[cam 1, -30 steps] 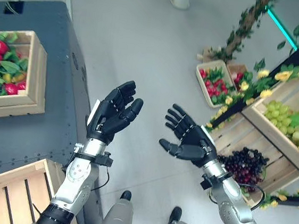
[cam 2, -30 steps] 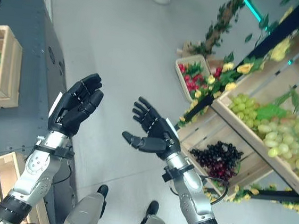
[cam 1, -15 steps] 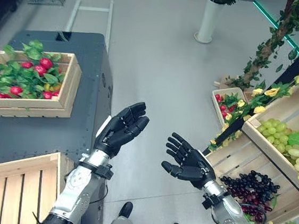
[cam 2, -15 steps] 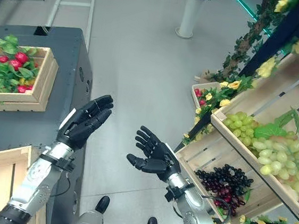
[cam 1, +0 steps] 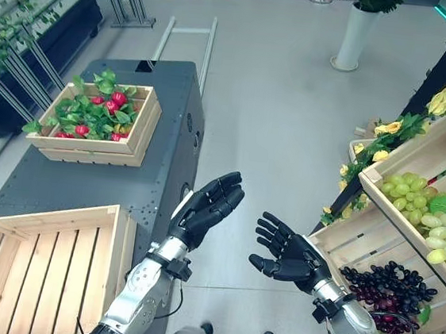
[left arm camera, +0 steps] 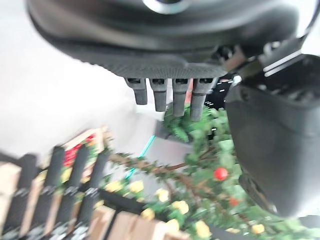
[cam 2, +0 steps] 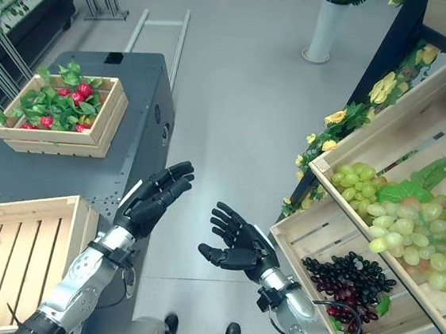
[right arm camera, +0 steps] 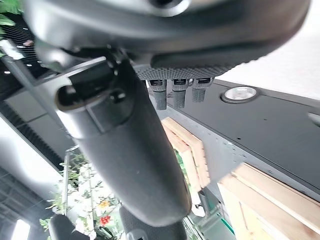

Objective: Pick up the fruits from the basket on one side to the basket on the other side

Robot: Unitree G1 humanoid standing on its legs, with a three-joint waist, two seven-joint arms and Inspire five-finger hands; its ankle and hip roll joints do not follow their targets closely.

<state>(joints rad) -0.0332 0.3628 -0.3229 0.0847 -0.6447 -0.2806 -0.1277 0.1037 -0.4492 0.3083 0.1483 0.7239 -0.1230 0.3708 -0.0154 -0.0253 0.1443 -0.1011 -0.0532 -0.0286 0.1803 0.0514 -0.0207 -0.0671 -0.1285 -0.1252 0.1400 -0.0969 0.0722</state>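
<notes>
Left hand (cam 1: 205, 210) and right hand (cam 1: 288, 257) raised over bare floor, fingers spread, holding nothing. Fruit crate (cam 1: 99, 126) of red fruits (cam 1: 118, 99) and leaves far ahead-left of left hand; empty wooden crate (cam 1: 41, 264) just beside its forearm.

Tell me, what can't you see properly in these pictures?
- What kind of red fruits lie in the far crate: leaves cover them and they are too small, in both eye views.
- The near crate: cut off by the eye views' lower edge.
- The green grapes: cut off by the right edge.
- The dark grapes: partly behind the right hand's arm.
- The left hand: open, holding nothing.
</notes>
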